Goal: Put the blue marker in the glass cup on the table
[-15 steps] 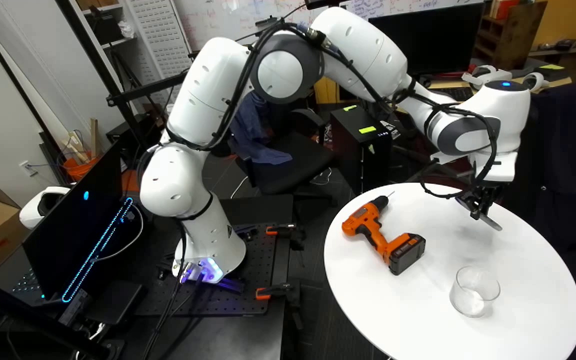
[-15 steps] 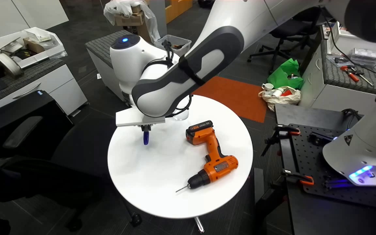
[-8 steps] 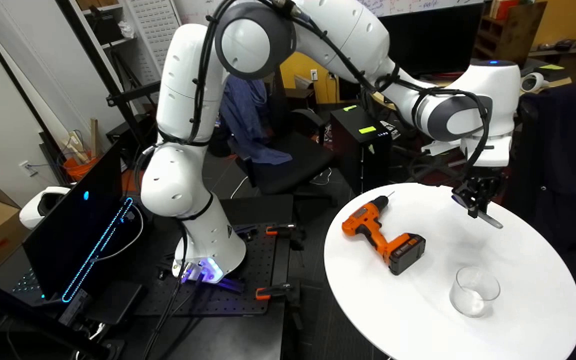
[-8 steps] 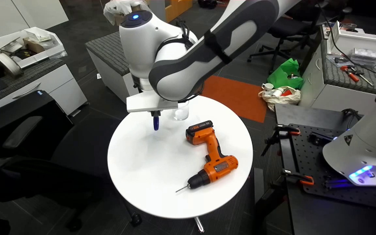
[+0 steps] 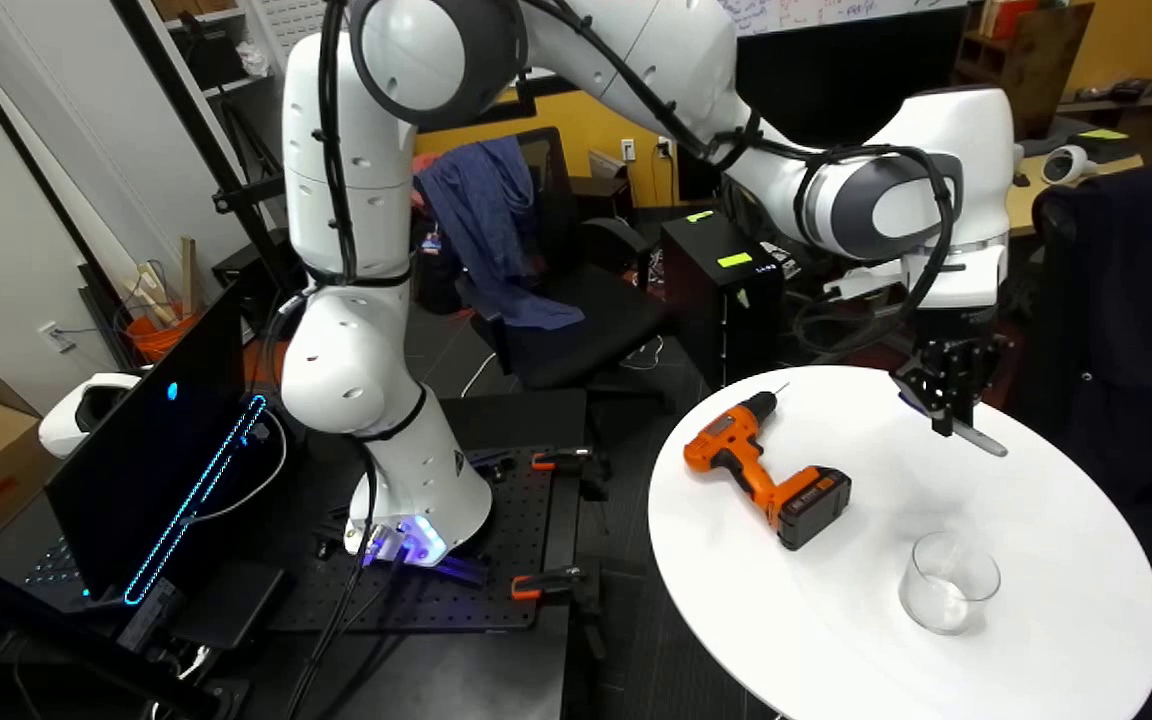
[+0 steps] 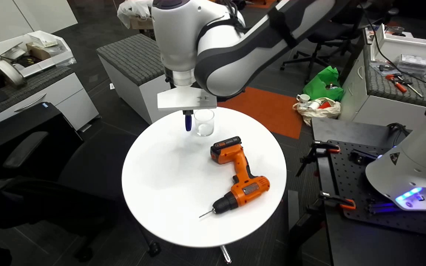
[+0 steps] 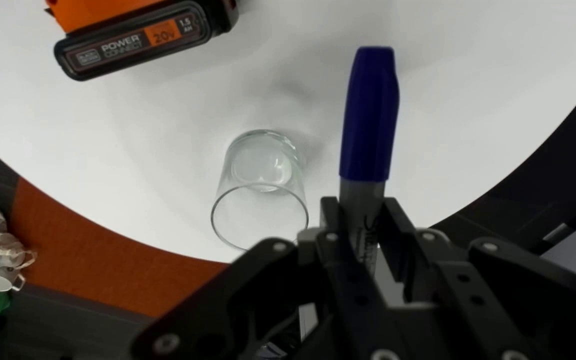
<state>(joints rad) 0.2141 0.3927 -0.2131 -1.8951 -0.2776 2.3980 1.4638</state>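
Observation:
The blue marker (image 7: pixel 369 115) is gripped by its grey barrel, with its blue cap sticking out past the fingertips in the wrist view. My gripper (image 7: pixel 360 205) is shut on it. In an exterior view the marker's grey end (image 5: pixel 979 438) juts out tilted below the gripper (image 5: pixel 953 424); in an exterior view the blue cap (image 6: pixel 188 122) hangs under the white wrist plate, which hides most of the gripper. The clear glass cup (image 7: pixel 260 165) stands upright on the white round table (image 7: pixel 133 140), left of the marker in the wrist view. The cup shows in both exterior views (image 5: pixel 949 583) (image 6: pixel 204 123). The marker is above the table, apart from the cup.
An orange-and-black power drill (image 5: pixel 766 470) lies on the table near the cup; its battery (image 7: pixel 133 40) shows in the wrist view. The table's round edge (image 6: pixel 135 218) is not far from the cup. A black chair (image 6: pixel 87 162) stands beside the table.
The arm has carried the held marker closer to the cup, moving right and up in an exterior view until it appears beside the cup. The cup and drill have not moved.

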